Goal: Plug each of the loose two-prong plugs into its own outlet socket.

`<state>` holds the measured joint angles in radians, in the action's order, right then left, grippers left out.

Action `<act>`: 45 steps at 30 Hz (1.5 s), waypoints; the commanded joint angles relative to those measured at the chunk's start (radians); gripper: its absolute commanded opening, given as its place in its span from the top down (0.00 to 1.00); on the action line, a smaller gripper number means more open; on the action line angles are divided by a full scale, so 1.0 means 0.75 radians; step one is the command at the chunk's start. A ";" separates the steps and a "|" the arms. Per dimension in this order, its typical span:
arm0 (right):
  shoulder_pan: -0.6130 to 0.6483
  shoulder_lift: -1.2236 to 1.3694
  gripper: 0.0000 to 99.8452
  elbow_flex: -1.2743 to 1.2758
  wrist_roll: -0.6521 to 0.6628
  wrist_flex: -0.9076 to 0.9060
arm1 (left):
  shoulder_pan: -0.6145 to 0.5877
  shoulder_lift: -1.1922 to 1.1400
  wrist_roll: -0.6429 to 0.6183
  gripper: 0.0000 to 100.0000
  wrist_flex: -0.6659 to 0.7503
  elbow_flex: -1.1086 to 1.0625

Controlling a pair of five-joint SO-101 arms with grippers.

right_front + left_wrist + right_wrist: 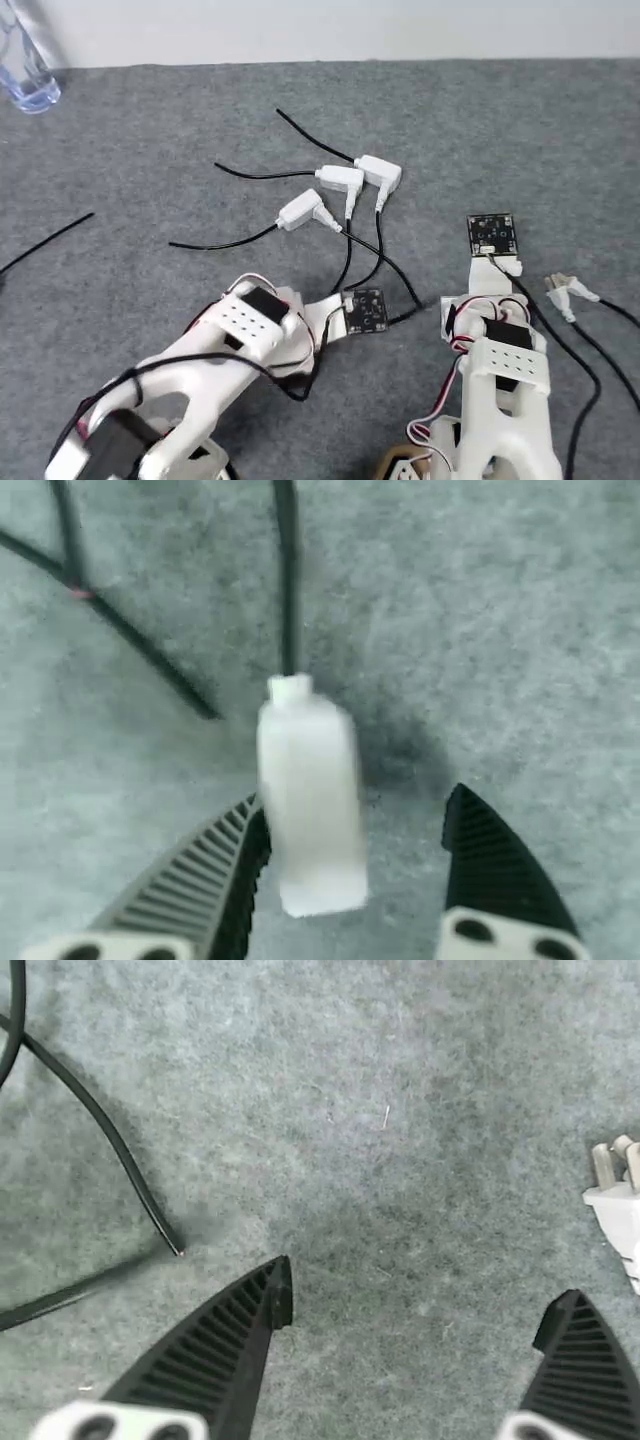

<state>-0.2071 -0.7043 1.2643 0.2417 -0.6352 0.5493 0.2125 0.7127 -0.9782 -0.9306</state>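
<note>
Left wrist view: left hand (357, 802) gapes around a white connector (310, 800) — right wrist view: right hand (426, 1282) spread wide beside a loose plug (614, 1210).

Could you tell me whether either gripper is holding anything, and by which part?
Nothing is held: the left gripper stands open astride a white connector, the right gripper open over carpet.

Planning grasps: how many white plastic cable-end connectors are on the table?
5. Three cluster mid-table: the far connector, the middle connector, the near connector. The other two, white two-prong plugs, lie beside the right arm. Arms may hide others.
</note>
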 commanded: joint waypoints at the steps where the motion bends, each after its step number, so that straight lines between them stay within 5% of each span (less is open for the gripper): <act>1: 0.013 -0.019 0.62 0.004 0.016 0.034 | -0.002 -0.016 0.039 0.74 -0.004 0.017; 17: 0.028 -0.017 0.62 0.004 0.018 0.034 | -0.186 -0.018 0.135 0.74 -0.125 0.347; 45: 0.032 -0.019 0.62 0.006 0.018 0.034 | -0.149 -0.018 0.129 0.84 0.129 0.040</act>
<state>-0.1918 -0.7043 1.2735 0.2417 -0.6352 0.4204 0.1910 0.8109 -0.9045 -0.9060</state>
